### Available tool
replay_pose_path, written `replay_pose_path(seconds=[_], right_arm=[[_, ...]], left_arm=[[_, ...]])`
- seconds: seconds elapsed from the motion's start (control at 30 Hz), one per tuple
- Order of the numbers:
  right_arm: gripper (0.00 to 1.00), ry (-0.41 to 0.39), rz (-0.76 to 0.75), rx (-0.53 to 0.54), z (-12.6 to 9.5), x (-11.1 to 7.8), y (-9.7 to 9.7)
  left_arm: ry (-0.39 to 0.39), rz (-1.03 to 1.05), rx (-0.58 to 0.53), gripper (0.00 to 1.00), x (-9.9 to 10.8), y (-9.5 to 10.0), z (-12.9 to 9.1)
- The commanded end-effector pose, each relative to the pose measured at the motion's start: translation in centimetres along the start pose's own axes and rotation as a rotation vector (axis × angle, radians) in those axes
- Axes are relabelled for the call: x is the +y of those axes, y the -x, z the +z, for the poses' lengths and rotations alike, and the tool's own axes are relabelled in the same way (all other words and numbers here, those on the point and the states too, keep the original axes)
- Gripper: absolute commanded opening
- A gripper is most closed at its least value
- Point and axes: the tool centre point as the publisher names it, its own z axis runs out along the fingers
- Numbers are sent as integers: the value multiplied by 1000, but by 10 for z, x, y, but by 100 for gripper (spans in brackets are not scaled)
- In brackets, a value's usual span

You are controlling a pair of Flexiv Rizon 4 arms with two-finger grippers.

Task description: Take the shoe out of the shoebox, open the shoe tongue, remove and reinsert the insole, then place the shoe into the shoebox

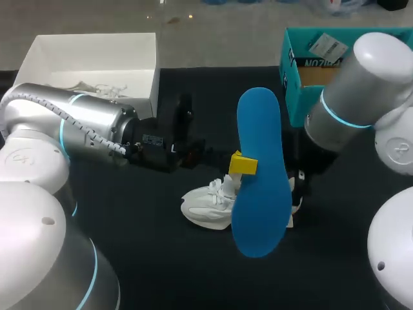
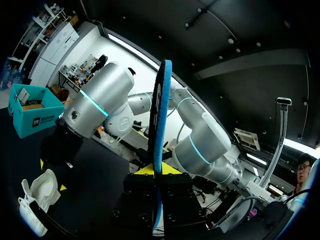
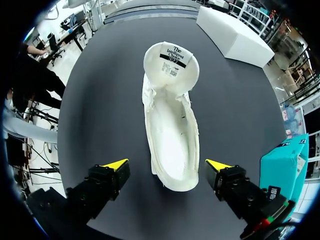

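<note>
Black tabletop (image 1: pixel 161 271) carries the white shoe (image 1: pixel 210 205), outside the shoebox (image 1: pixel 153 77). Left gripper (image 1: pixel 244 165) clamps the blue insole (image 1: pixel 261 187) upright, clear of the shoe, likely for reinsertion. Right gripper (image 3: pixel 167 167) hangs wide open, empty, straddling the heel (image 3: pixel 175 180). Only the right wrist view shows the tongue (image 3: pixel 171 62) folded back, cavity bare.

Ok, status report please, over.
Left jaws shut on flat blue foam insole, upright. Right jaws open over white fabric shoe. White cardboard shoebox stands apart.
</note>
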Motion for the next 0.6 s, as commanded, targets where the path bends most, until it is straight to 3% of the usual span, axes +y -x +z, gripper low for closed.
replay_pose_path(seconds=[0.03,0.2,0.6], right_arm=[[100,-207,-13,3,-1,5,1],[100,-266,-28,6,-2,8,3],[100,-271,-14,12,0,8,5]], left_arm=[[-2,0,1,0,0,1,2],[-2,0,1,0,0,1,2],[-2,0,1,0,0,1,2]])
